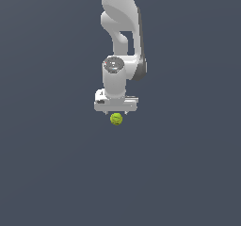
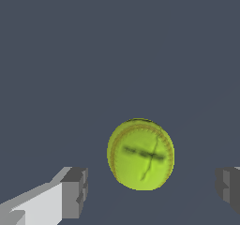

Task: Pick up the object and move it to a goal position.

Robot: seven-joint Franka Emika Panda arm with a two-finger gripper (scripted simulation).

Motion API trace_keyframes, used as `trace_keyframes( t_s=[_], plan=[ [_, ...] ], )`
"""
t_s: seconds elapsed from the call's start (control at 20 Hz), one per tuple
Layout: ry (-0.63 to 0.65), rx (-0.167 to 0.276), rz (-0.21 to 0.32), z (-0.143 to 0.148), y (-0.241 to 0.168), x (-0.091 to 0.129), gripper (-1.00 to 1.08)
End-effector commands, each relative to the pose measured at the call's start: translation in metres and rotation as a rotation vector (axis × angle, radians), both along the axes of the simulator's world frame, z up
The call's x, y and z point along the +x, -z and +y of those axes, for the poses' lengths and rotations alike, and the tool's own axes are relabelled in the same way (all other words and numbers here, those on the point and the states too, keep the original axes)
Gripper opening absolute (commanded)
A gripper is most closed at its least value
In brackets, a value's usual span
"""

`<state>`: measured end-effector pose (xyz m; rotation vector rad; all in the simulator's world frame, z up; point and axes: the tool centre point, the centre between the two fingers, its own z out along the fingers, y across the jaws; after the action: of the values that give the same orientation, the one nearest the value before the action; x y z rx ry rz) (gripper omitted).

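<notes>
The arm [image 1: 123, 36] is glossy white with rounded, bulbous links and a dark grey band down one side. A grey circular cap tops the wrist joint. The gripper [image 1: 116, 111] has a flat white crossbar; its fingers [image 2: 75, 191] end in blocky dark grey pads

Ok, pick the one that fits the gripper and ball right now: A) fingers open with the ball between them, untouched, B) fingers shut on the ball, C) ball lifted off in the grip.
A: in the wrist view the gripper is open, its fingers standing clear of the ball on either side.
</notes>
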<state>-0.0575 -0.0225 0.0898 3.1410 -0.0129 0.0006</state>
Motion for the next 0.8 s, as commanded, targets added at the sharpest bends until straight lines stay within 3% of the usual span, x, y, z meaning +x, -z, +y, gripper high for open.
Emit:
trace_keyframes(
  t_s=[0.0,0.65,0.7,0.75],
  plan=[
    [0.0,0.0,0.001,0.0,0.006,-0.001,1.0],
    [0.0,0.001,0.0,0.0,0.048,-0.002,1.0],
    [0.0,0.001,0.0,0.0,0.048,-0.002,-1.0],
    [0.0,0.001,0.0,0.0,0.048,-0.002,-1.0]
  ],
)
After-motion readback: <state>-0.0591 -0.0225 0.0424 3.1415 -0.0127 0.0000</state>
